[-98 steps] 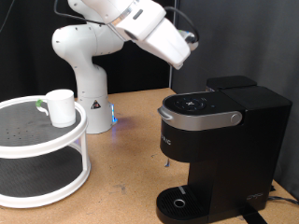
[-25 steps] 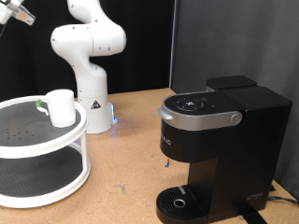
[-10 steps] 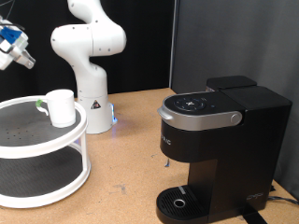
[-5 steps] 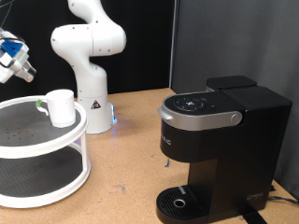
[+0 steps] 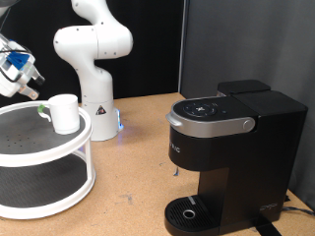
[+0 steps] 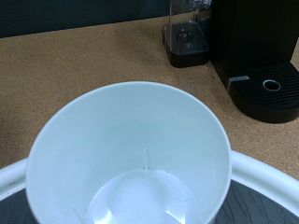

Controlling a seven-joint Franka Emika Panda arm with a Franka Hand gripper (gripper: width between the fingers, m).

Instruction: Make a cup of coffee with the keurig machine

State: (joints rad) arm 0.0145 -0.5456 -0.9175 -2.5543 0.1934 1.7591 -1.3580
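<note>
The cup [image 5: 64,113] is a small white mug standing upright on the top tier of a white round rack [image 5: 20,157] at the exterior view's left. In the wrist view the cup [image 6: 140,159] fills the frame from above and is empty. My gripper [image 5: 28,87] hangs at the far left edge, just up and left of the cup and apart from it. Its fingers do not show in the wrist view. The keurig machine [image 5: 231,147] stands at the right with its lid down and nothing on its drip tray [image 5: 189,211]. It also shows in the wrist view [image 6: 257,47].
A small green piece is on the cup's handle. The white robot base [image 5: 91,69] stands behind the rack. The rack has a lower tier [image 5: 39,187]. Brown tabletop [image 5: 133,167] lies between rack and machine.
The arm has swung from above the machine to the far left. Over the last second the gripper has come down towards the cup. Cup and machine have not moved.
</note>
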